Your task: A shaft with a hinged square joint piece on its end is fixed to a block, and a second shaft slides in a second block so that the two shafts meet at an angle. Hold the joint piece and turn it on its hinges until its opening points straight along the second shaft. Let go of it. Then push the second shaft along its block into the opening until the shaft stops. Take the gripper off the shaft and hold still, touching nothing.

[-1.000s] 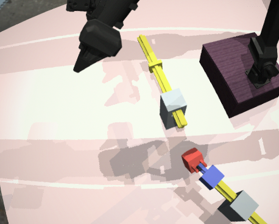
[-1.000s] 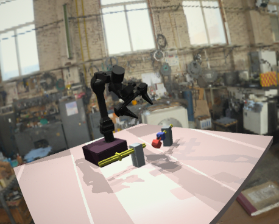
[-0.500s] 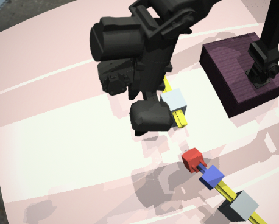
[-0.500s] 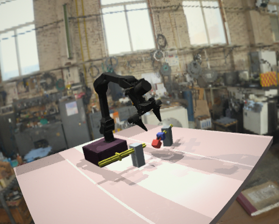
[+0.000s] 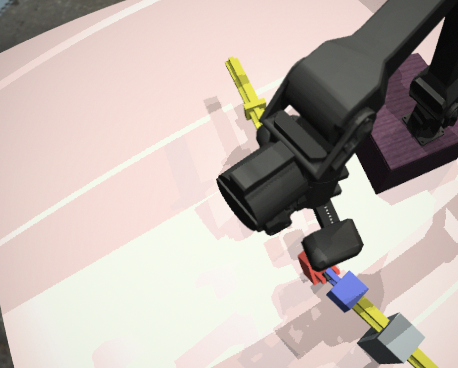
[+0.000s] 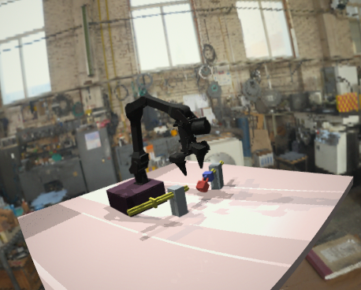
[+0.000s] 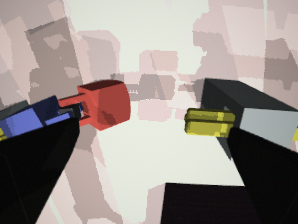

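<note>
The red joint piece hangs by its hinge arms from a blue block on the fixed yellow shaft. Its opening is not visible. The second yellow shaft passes through its grey block; its near end stands apart from the red piece. My gripper is wide open and empty, above and between the red piece and the shaft end. The arm hides the second block in the top view.
The fixed shaft's grey block stands beyond the blue block. The purple base carries the arm. A yellow crosspiece sits on the second shaft.
</note>
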{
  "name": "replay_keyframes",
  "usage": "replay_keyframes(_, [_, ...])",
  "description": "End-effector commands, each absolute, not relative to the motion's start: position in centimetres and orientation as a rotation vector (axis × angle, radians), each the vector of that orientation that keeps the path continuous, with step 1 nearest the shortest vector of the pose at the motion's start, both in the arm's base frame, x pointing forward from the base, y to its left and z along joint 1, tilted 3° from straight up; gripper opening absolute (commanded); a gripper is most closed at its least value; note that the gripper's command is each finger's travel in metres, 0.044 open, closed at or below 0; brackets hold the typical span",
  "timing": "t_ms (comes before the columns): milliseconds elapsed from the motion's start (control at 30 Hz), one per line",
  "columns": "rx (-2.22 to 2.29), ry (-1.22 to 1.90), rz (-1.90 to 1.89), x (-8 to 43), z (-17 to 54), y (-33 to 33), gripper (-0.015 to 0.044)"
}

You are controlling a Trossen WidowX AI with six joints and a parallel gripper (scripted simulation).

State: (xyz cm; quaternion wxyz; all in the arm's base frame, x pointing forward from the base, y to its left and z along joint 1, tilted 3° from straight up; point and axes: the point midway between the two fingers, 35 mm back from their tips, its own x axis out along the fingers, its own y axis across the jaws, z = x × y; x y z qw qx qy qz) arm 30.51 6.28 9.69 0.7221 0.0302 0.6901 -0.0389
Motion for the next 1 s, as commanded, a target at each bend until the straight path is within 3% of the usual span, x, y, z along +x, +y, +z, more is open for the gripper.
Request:
replay_keyframes(0, [0.039,1.555,-0.104,29.81,9.13,6.21,0.0440])
replay_keyframes(967, [-0.428,1.503,0.522,29.83,8.16,5.79,0.0440])
